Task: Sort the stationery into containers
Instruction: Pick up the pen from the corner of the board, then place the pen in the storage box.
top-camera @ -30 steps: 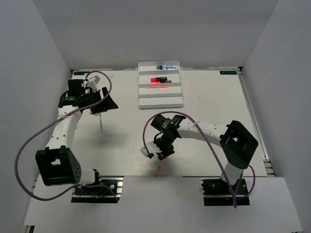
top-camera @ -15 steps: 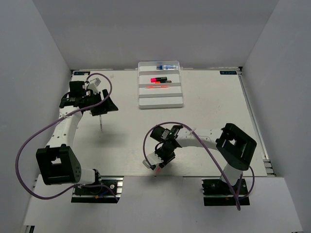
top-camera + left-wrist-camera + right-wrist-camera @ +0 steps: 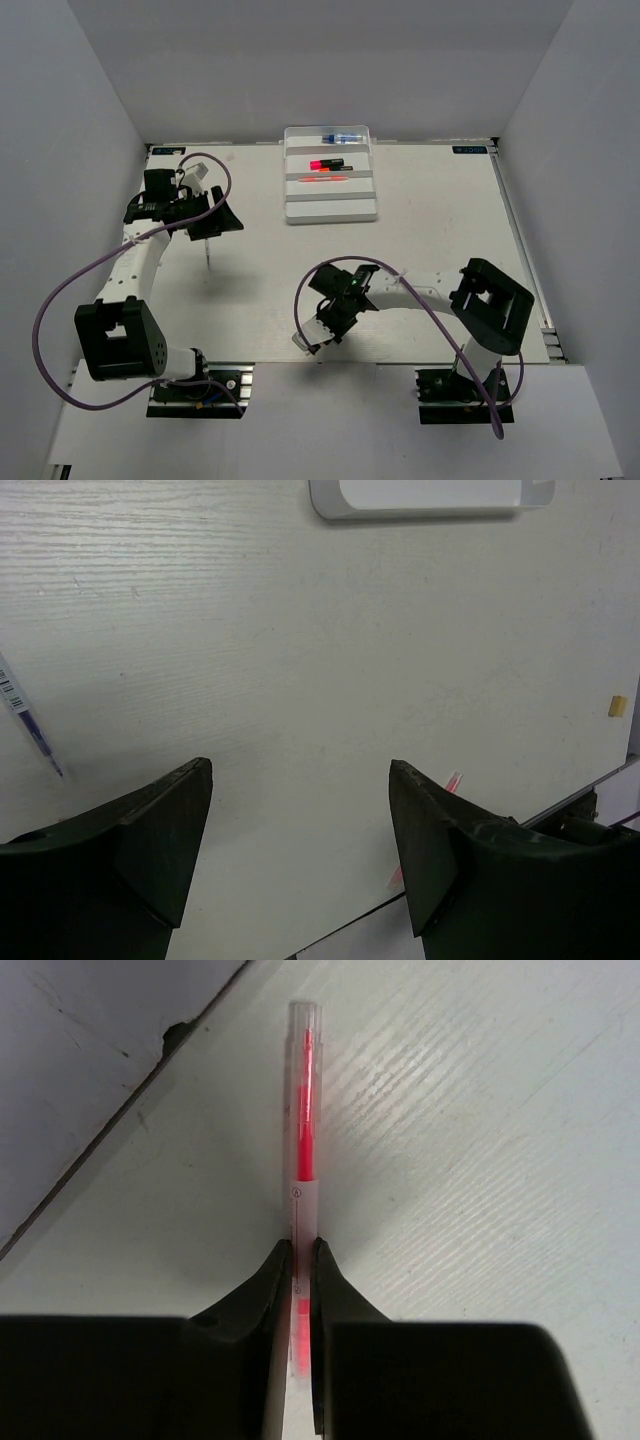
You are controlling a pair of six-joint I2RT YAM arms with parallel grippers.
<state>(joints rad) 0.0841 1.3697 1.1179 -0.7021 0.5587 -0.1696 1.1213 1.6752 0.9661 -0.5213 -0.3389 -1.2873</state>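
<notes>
Stock on the table, listed left to right

1. Left gripper [image 3: 300, 770]: fingers spread wide with nothing between them, hanging over the bare table [image 3: 300, 630] on the left side.
2. Pen [image 3: 207, 256]: thin and pale, lying loose on the table just beside the left gripper and outside its reach as it stands.
3. Right gripper [image 3: 300, 1250]: low at the near edge of the table, pinched shut on a pink stick [image 3: 301, 1140]. It holds the stick close to one end, so most of the length juts out ahead.
4. Tray [image 3: 330, 208]: white and stepped, at the far middle, well apart from both grippers. It holds a blue-capped bottle [image 3: 340, 136] in the far row, a pink-and-black marker [image 3: 325, 162] in the next, and an orange piece [image 3: 325, 180] below that (too small to say what).
5. Eraser [image 3: 617, 706]: a tiny tan block lying loose on the table.

Hazards, as judged:
- The hold is narrow and off-centre, so the stick may swing or slip when lifted.
- The table edge is just beside it, and a dropped stick could roll off.
- If carried low, the free end may catch the tray wall
</notes>
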